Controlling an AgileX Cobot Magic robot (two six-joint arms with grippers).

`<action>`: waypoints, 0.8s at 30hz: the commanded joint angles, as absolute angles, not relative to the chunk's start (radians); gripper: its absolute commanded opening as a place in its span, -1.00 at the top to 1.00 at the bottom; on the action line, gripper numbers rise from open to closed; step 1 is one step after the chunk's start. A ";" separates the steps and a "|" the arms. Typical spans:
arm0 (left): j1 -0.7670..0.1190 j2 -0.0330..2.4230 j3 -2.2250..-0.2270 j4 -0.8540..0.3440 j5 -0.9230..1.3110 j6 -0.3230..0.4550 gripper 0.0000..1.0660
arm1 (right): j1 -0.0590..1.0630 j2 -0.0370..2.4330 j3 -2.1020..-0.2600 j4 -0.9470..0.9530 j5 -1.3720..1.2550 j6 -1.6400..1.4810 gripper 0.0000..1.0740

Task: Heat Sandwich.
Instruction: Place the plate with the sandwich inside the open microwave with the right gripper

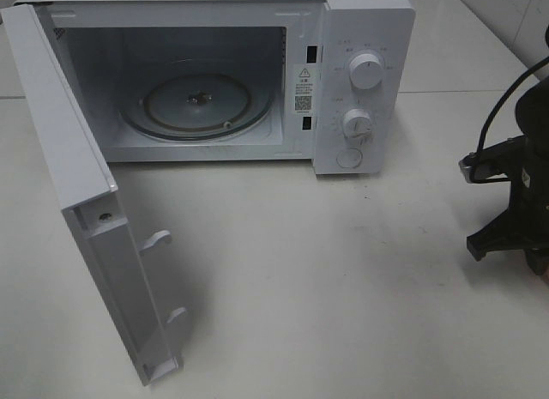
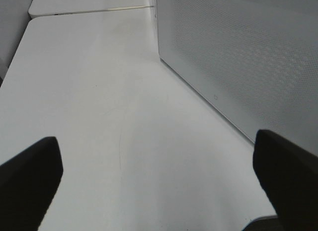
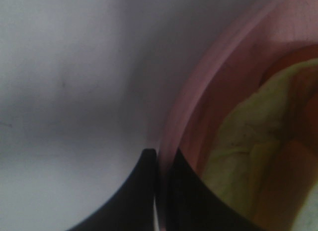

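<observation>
In the right wrist view my right gripper (image 3: 159, 159) is shut on the rim of the round pink plate (image 3: 198, 87). The sandwich (image 3: 243, 141) lies on that plate; its pale yellow-green filling and orange-brown parts show, blurred and very close. Seen from the high camera, the right arm (image 1: 515, 202) stands at the table's far right edge, and plate and sandwich fall outside that picture but for a sliver of the plate. My left gripper (image 2: 159, 191) is open over bare table, with nothing between its black fingers (image 2: 30, 181).
The white microwave (image 1: 364, 30) stands at the back with its door (image 1: 77, 202) swung wide open toward the front left. Its glass turntable (image 1: 197, 103) is bare. The door's dotted outer face (image 2: 238, 57) rises close beside the left gripper.
</observation>
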State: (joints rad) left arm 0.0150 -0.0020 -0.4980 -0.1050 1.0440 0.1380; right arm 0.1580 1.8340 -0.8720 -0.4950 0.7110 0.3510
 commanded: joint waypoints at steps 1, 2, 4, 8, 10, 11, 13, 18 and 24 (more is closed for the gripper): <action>0.018 -0.002 -0.497 -0.109 1.031 0.131 -0.90 | 0.171 1.803 -0.873 -0.539 0.760 0.374 0.99; 0.018 -0.002 -0.497 -0.109 1.031 0.131 -0.90 | 0.178 1.793 -0.873 -0.539 0.768 0.374 0.99; 0.018 -0.002 -0.497 -0.109 1.031 0.131 -0.90 | 0.186 1.777 -0.873 -0.539 0.776 0.372 0.99; 0.018 -0.002 -0.497 -0.109 1.031 0.131 -0.90 | 0.206 1.752 -0.873 -0.539 0.820 0.371 0.99; 0.018 -0.002 -0.497 -0.109 1.031 0.131 -0.90 | 0.223 1.736 -0.872 -0.535 0.846 0.368 0.99; 0.018 -0.002 -0.497 -0.109 1.031 0.131 -0.90 | 0.223 1.736 -0.872 -0.535 0.846 0.368 0.99; 0.018 -0.002 -0.497 -0.109 1.031 0.131 -0.90 | 0.239 1.722 -0.871 -0.534 0.859 0.364 0.99; 0.018 -0.002 -0.497 -0.109 1.031 0.131 -0.90 | 0.287 1.675 -0.859 -0.527 0.880 0.361 0.99; 0.018 -0.002 -0.497 -0.109 1.031 0.131 -0.90 | 0.357 1.605 -0.836 -0.496 0.907 0.345 0.99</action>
